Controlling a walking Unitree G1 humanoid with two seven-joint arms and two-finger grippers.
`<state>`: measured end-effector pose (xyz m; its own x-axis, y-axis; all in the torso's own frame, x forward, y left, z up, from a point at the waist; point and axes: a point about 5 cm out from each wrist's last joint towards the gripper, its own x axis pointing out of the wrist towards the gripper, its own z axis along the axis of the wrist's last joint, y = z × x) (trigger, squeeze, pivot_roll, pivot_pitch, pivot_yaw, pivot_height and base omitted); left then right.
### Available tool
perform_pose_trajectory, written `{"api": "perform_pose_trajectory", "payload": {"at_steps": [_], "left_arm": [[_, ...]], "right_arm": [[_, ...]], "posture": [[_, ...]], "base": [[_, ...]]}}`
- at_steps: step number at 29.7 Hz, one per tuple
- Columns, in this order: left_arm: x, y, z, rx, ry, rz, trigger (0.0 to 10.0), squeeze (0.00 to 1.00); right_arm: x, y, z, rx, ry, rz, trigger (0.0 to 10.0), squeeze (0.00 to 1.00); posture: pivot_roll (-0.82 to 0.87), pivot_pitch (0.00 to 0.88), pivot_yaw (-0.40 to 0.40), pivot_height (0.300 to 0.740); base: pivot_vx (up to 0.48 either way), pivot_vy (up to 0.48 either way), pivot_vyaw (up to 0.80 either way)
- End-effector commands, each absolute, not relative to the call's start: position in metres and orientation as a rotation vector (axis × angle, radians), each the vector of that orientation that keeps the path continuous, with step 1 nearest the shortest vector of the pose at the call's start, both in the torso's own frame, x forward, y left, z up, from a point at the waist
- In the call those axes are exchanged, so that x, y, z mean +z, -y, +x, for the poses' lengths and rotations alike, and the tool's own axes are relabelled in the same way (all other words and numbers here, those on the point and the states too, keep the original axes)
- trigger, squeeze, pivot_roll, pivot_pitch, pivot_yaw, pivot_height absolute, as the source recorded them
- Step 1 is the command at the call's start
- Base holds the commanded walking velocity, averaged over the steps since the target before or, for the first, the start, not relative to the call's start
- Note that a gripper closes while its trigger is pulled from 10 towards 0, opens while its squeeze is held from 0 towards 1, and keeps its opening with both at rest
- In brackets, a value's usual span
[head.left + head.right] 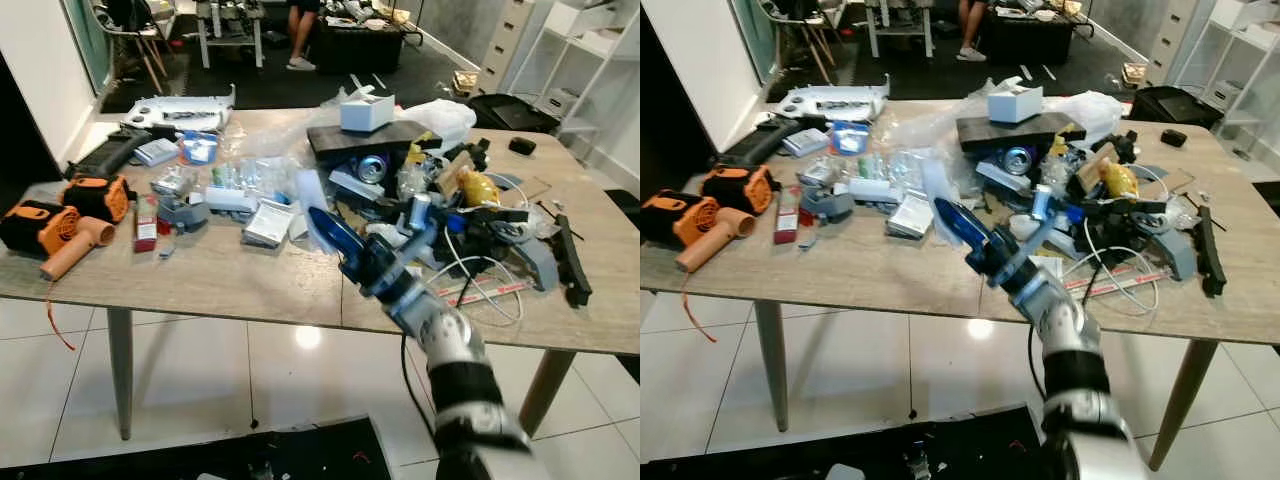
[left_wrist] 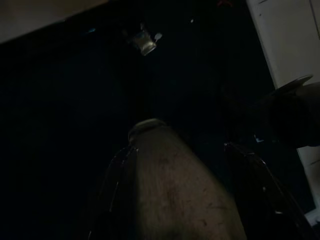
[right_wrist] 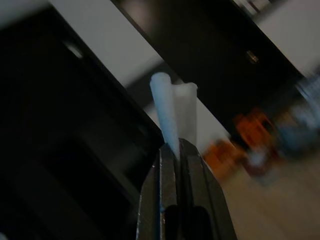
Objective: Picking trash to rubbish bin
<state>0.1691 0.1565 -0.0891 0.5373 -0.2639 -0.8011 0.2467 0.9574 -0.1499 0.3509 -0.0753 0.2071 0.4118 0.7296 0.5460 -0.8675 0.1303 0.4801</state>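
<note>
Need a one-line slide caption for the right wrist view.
Right gripper shut on a pale plastic strip, table blurred behind.

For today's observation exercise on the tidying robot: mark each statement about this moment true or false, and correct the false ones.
1. The right gripper is shut on a pale, translucent piece of plastic. True.
2. The right gripper hovers over the floor, away from the table. False: it is raised above the table, near its front edge.
3. An orange blower lies at the table's left end. True.
4. The drink can stands upright on the white box. False: it lies on its side under a dark board; the white box sits on that board.
5. A person's legs show beyond the table. True.
</note>
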Motion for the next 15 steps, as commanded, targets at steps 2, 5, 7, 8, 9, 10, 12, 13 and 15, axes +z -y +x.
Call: {"api": "perform_pose_trajectory", "payload": {"at_steps": [2,5,7,8,9,10,12,13,15], "left_arm": [[-0.098,-0.159,0.151,-0.274,-1.04,-0.055,10.0,0.0],[-0.098,-0.16,0.151,-0.278,-1.046,-0.045,10.0,0.0],[-0.098,-0.161,0.151,-0.264,-1.053,-0.048,10.0,0.0],[-0.098,-0.161,0.151,-0.261,-1.055,-0.049,10.0,0.0],[-0.098,-0.162,0.15,-0.259,-1.057,-0.047,10.0,0.0],[-0.098,-0.162,0.15,-0.259,-1.057,-0.047,10.0,0.0],[-0.099,-0.164,0.149,-0.249,-1.068,-0.047,10.0,0.0],[-0.099,-0.164,0.149,-0.249,-1.068,-0.047,10.0,0.0],[-0.1,-0.165,0.147,-0.242,-1.076,-0.047,10.0,0.0]], "right_arm": [[0.181,0.058,0.345,1.119,0.077,0.796,10.0,0.0],[0.173,0.049,0.337,1.14,0.049,0.807,10.0,0.0],[0.163,0.04,0.327,1.161,-0.003,0.767,10.0,0.0],[0.157,0.037,0.325,1.151,-0.03,0.741,10.0,0.0],[0.151,0.035,0.324,1.127,-0.061,0.716,10.0,0.0],[0.151,0.035,0.324,1.127,-0.061,0.716,10.0,0.0],[0.127,0.037,0.332,0.959,-0.16,0.589,10.0,0.0],[0.127,0.037,0.332,0.959,-0.16,0.589,10.0,0.0],[0.12,0.04,0.334,0.9,-0.177,0.585,10.0,0.0]], "posture": [[-0.09,0.104,0.009,0.74],[-0.09,0.102,0.012,0.74],[-0.09,0.099,0.016,0.74],[-0.09,0.099,0.016,0.74],[-0.09,0.099,0.016,0.74],[-0.09,0.099,0.016,0.74],[-0.09,0.095,0.017,0.74],[-0.09,0.095,0.017,0.74],[-0.09,0.095,0.017,0.74]], "base": [[0.0,0.0,0.0],[0.0,0.0,0.0],[0.0,0.0,0.0],[0.0,0.0,0.0],[0.0,0.0,0.0],[0.0,0.0,0.0],[0.0,0.0,0.0],[0.0,0.0,0.0],[0.0,0.0,0.0]]}}
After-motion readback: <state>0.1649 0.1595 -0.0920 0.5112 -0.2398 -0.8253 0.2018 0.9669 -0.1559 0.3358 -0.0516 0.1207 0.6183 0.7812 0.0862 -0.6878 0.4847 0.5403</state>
